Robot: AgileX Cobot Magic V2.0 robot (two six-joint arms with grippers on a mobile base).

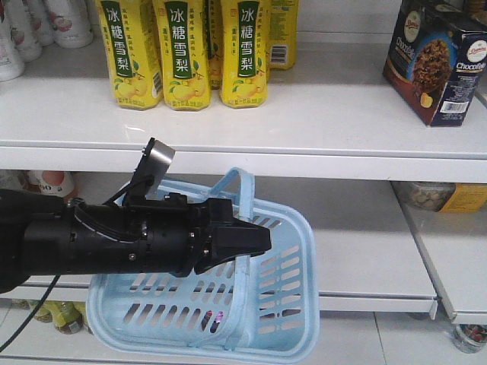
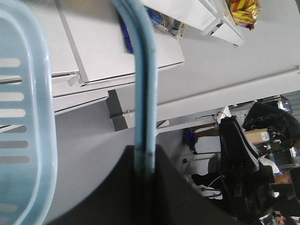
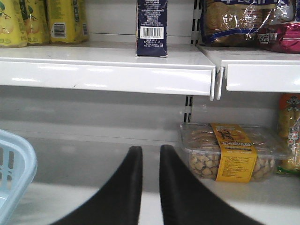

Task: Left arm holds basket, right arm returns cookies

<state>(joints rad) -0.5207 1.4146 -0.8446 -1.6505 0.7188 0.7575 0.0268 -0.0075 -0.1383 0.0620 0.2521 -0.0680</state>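
The left arm [image 1: 91,243] reaches in from the left, its gripper [image 1: 259,242] shut on a loop handle [image 1: 242,179] of the light blue basket [image 1: 289,304], which hangs in front of the lower shelf. In the left wrist view the handle [image 2: 143,93] runs straight into the shut gripper [image 2: 145,152], and the basket's wall [image 2: 28,117] lies to the left. The cookies [image 1: 441,61] stand upright on the upper shelf at the right, with their barcode side [image 3: 151,28] showing in the right wrist view. My right gripper [image 3: 151,152] hangs below that shelf, slightly open and holding nothing.
Yellow drink bottles [image 1: 186,53] and white bottles [image 1: 23,30] fill the upper shelf's left. A clear tub of biscuits [image 3: 229,152] sits on the lower shelf, right of my right gripper. The shelf's front edge [image 3: 108,75] juts out above it. Snack bags [image 3: 239,21] stand at the upper right.
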